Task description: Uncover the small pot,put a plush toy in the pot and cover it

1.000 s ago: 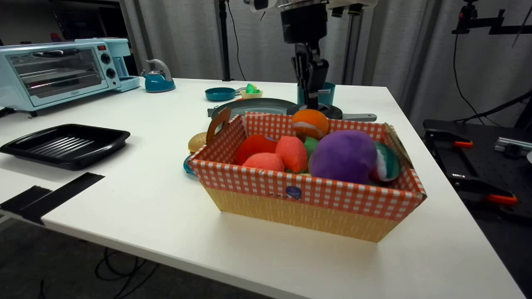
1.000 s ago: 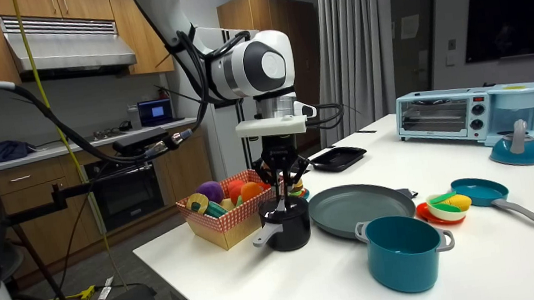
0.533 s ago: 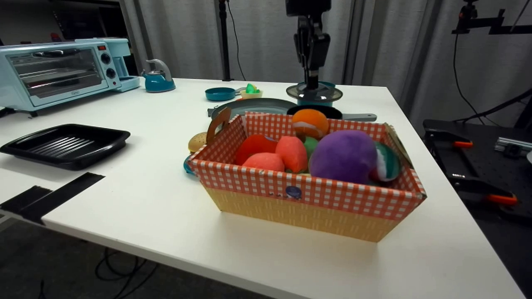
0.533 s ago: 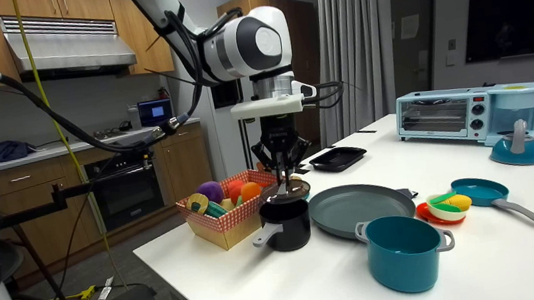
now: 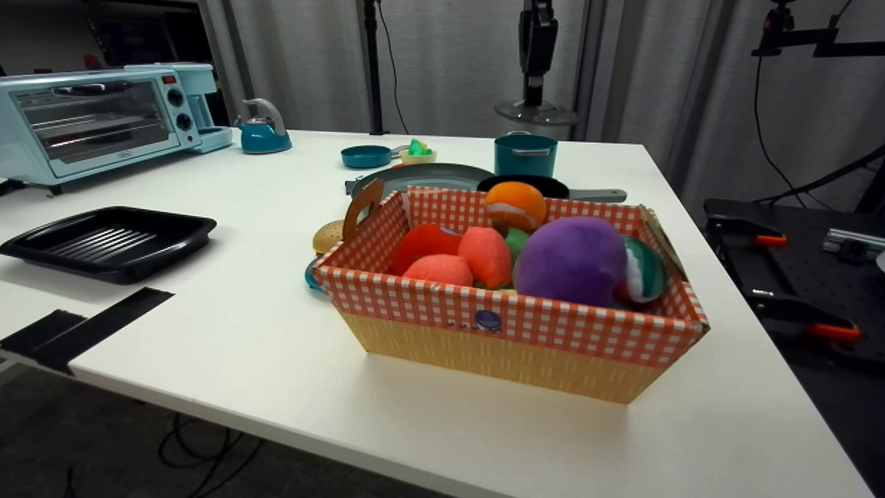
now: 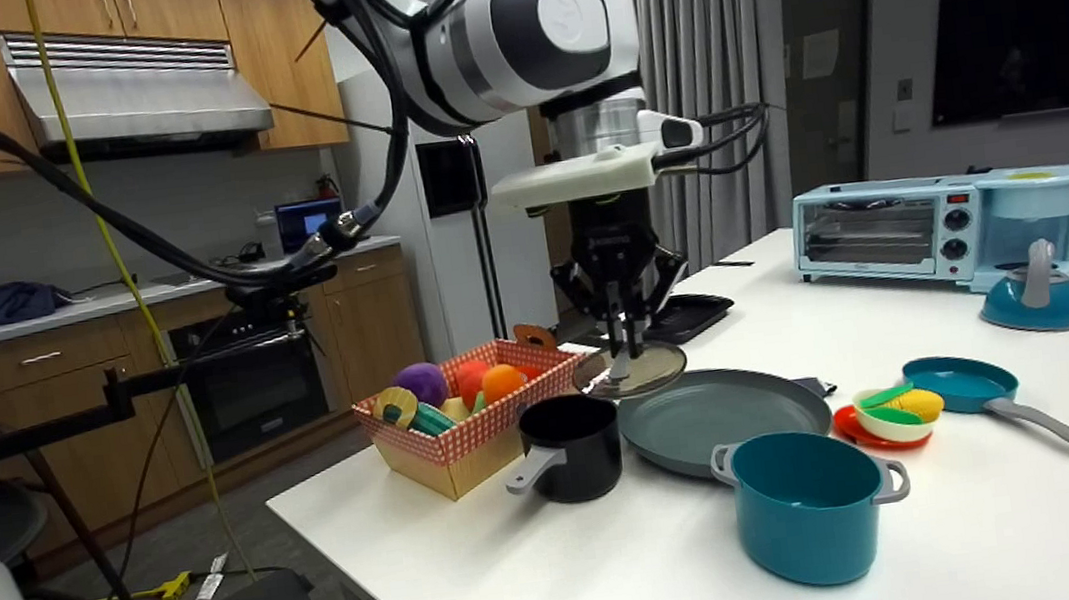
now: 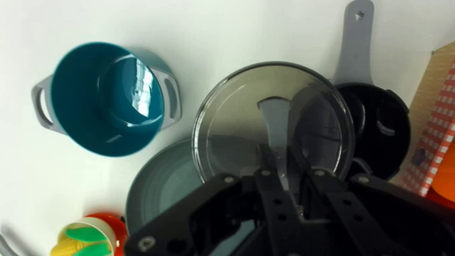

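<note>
While the tool [image 7: 279,152] grips the lid [image 6: 652,374] (edge free), the pot [image 6: 577,464] gapes.

We can read nothing: marks on the basket [image 5: 532,332], its blue label [image 5: 488,320] and the oven [image 5: 104,124] are too small.

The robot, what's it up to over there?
Its end effector is gripping a see-through lid by the handle, up in the air above the table. The black pot is uncovered. The orange toy is in the basket with other toys, so it hasn't gone into the pot yet, and the pot hasn't been covered again.
</note>
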`<state>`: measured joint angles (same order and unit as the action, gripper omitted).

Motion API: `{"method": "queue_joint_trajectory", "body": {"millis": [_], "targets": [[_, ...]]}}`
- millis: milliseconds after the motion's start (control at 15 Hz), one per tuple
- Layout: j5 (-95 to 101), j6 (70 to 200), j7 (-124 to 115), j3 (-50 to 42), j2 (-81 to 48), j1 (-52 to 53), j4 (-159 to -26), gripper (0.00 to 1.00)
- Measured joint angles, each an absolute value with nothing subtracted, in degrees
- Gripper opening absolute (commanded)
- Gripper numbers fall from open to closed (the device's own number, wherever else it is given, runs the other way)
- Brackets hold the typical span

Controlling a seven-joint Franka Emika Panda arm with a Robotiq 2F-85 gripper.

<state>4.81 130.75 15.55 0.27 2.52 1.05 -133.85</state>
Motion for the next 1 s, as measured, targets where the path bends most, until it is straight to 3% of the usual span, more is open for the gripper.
{"method": "queue_joint_trajectory", "body": {"millis": [1000], "targets": [[4.9,132.4,14.7,-3.1,1.4,-2.2,-142.4,0.04]]}}
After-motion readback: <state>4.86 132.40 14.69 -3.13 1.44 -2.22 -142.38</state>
